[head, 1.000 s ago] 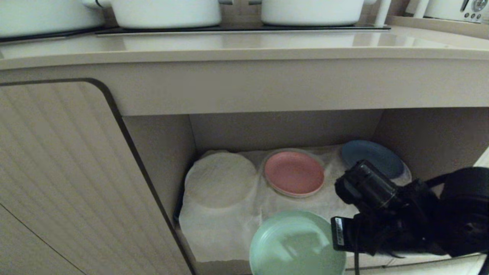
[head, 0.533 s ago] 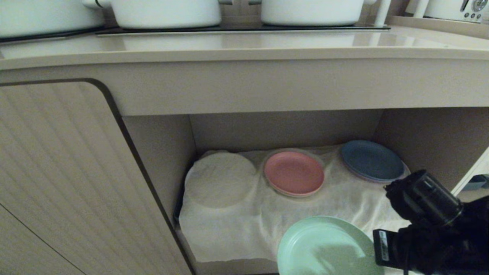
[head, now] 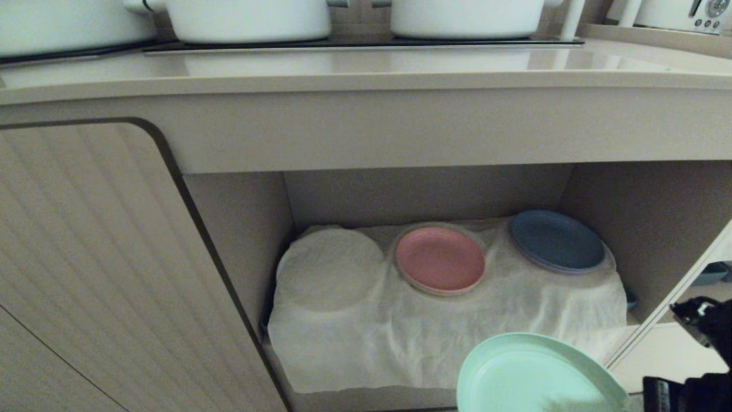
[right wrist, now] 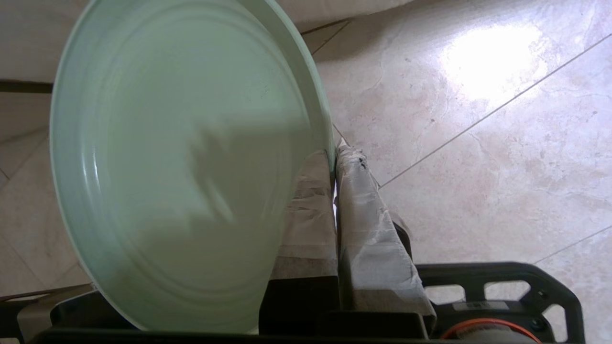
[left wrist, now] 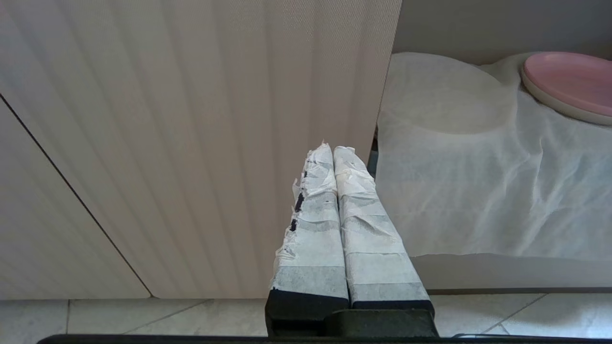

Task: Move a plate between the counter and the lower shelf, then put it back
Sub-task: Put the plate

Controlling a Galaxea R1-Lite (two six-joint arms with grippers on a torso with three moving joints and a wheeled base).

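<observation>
The mint-green plate [head: 534, 377] hangs in front of the lower shelf [head: 446, 337], out past its front edge at the lower right of the head view. My right gripper [right wrist: 333, 157] is shut on the plate [right wrist: 181, 162], pinching its rim between the taped fingers above the tiled floor. Only a black part of the right arm [head: 700, 355] shows in the head view. The beige counter [head: 366, 71] runs across above the shelf. My left gripper [left wrist: 332, 149] is shut and empty, held low in front of the ribbed cupboard door.
On the shelf's off-white cloth lie a pink plate [head: 440, 259], a dark blue plate [head: 557, 240] and a round cloth-covered bump [head: 330, 268]. White pots [head: 249, 17] stand on the black hob. A ribbed cupboard door [head: 97, 274] is at the left, an open door edge [head: 669, 317] at the right.
My right arm has drawn back to the lower right, carrying the green plate out from the shelf front. The dark blue plate, partly hidden behind the arm before, now shows fully.
</observation>
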